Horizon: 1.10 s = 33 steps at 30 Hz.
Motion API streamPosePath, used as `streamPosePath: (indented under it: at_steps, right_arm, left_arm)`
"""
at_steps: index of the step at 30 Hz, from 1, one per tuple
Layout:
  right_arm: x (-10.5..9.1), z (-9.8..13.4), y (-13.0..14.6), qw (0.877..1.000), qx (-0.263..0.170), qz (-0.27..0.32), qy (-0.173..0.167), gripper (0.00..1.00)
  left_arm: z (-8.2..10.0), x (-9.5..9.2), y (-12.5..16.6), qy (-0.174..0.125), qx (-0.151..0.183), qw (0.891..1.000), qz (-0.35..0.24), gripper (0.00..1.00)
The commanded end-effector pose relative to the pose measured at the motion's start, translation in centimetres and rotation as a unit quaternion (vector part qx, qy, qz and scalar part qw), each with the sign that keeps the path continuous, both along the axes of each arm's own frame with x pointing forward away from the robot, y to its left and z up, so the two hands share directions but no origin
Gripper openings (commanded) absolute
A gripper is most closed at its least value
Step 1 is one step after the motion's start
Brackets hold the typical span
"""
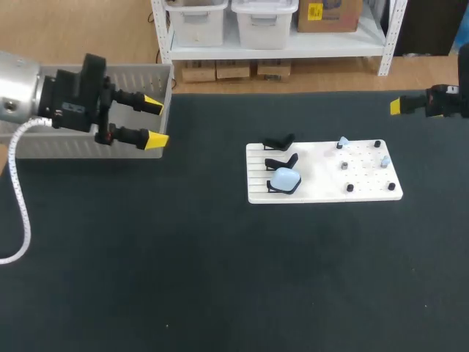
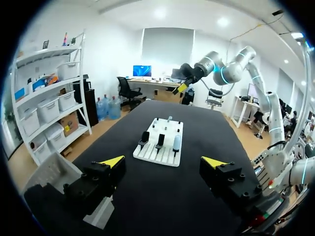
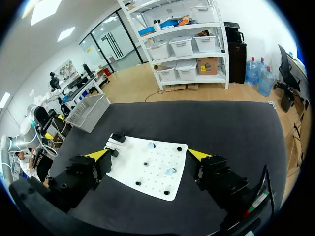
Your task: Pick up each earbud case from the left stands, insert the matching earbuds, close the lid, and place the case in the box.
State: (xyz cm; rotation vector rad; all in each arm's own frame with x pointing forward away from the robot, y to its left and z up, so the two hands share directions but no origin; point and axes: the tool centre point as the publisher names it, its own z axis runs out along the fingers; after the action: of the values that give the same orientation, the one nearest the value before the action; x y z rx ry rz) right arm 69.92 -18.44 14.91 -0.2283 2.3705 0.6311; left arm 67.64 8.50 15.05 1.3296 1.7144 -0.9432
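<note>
The black table fills most of the head view. The grey box sits at the upper left and the white board right of centre. The left gripper hangs at the upper left, its fingers spread and holding nothing, their tips just beside the box's right wall. The right gripper waits at the upper right edge, also spread and empty, well apart from the board.

Three black stands line the board's left part, and the pale blue case rests on the lowest. The small earbuds sit among the pegs to the right.

This looks like the pick-up step, not yet begun. The left arm must cross to the right, drop its fingers either side of the case and lift it free. The stretch of table between gives an open run; the box wall and the neighbouring stand are the edges to mind
</note>
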Motion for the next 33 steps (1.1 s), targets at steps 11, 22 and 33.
streamPosePath:
  at_steps: [11, 22, 33]
  right_arm:
    - [0.0, 0.0, 0.0, 1.000, 0.000, 0.000, 0.000, 1.00]
    - [0.0, 0.0, 0.0, 1.000, 0.000, 0.000, 0.000, 1.00]
    - [0.0, 0.0, 0.0, 1.000, 0.000, 0.000, 0.000, 1.00]
  left_arm:
    - [-3.9, -1.2, -4.1, -0.003, 0.001, 0.999, -0.037, 1.00]
    - [-5.3, -1.5, -9.2, -0.032, -0.008, 0.996, -0.085, 1.00]
    - [-7.4, -1.8, -13.3, -0.015, 0.000, 0.995, -0.095, 1.00]
